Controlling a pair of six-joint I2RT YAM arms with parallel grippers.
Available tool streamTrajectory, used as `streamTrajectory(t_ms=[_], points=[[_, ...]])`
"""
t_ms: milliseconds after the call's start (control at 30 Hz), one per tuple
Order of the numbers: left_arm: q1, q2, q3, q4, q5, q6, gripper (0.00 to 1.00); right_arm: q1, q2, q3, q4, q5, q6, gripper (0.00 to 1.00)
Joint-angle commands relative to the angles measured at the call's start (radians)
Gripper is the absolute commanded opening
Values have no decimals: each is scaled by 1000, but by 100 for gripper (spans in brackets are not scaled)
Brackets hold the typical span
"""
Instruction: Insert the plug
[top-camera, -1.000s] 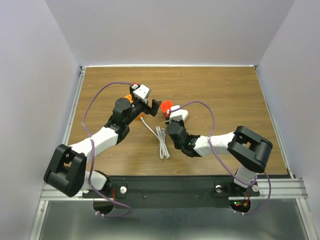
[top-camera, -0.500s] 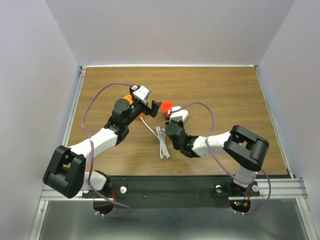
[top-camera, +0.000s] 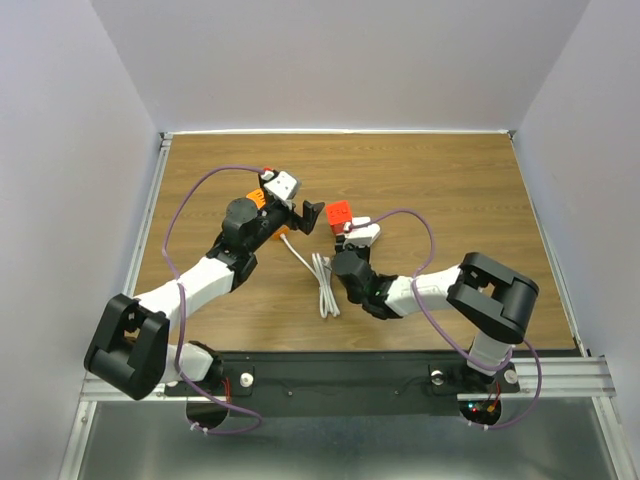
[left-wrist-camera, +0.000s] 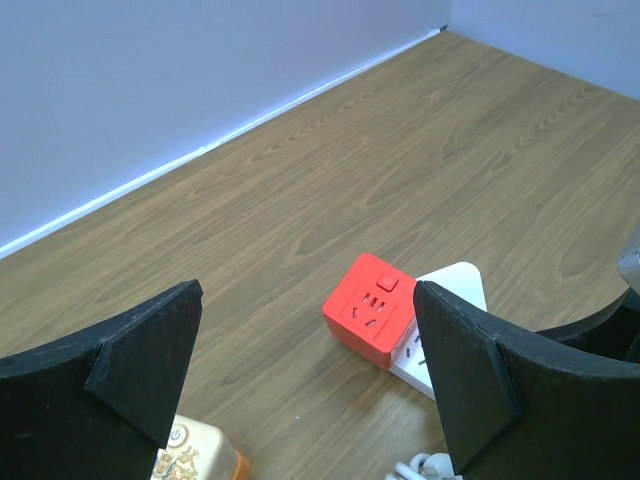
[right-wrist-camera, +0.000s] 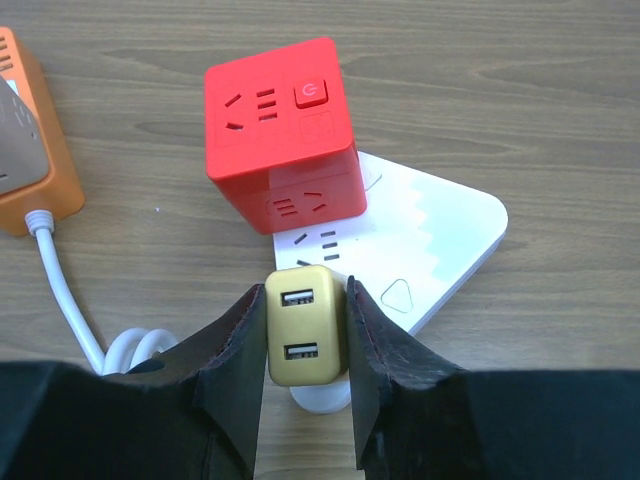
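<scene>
Gold plug (right-wrist-camera: 303, 340): pinched in my right gripper (right-wrist-camera: 305, 296), with its two USB ports facing the wrist camera. I can't see the prongs.
Right gripper: drawn in narrow, with a finger pressed flat on each side of the plug.
White cable (top-camera: 324, 283): bunched in loops on the worktop (top-camera: 450, 180), just left of the right gripper.
White socket strip (right-wrist-camera: 420, 240): lies flat directly beyond the plug, and its nearest slots are just past the plug's far edge. I cannot tell whether plug and strip touch.
Red socket cube (right-wrist-camera: 280, 135): next out, touching the strip's left corner. It has slots and a power button on top and more slots on the side facing the plug. I cannot tell whether it sits on the strip or beside it.
Orange socket strip (right-wrist-camera: 25, 150): left of the cube and apart from it, with a white cord running back toward me.
Left gripper (left-wrist-camera: 308, 300): spread wide and holding nothing. It is above the worktop left of the cube, which shows between its fingers.
</scene>
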Motion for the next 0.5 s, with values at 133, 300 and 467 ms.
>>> streamTrajectory(t_ms=[133,300,467], points=[[8,-51,-25,61,19,-5,98,77,184,-122,-490,-210,291,1],[8,-67,-35,64,24,-5,98,77,198,-141,-491,-213,351,0],[8,-74,-39,71,22,-9,98,77,230,-147,-496,-228,390,1]])
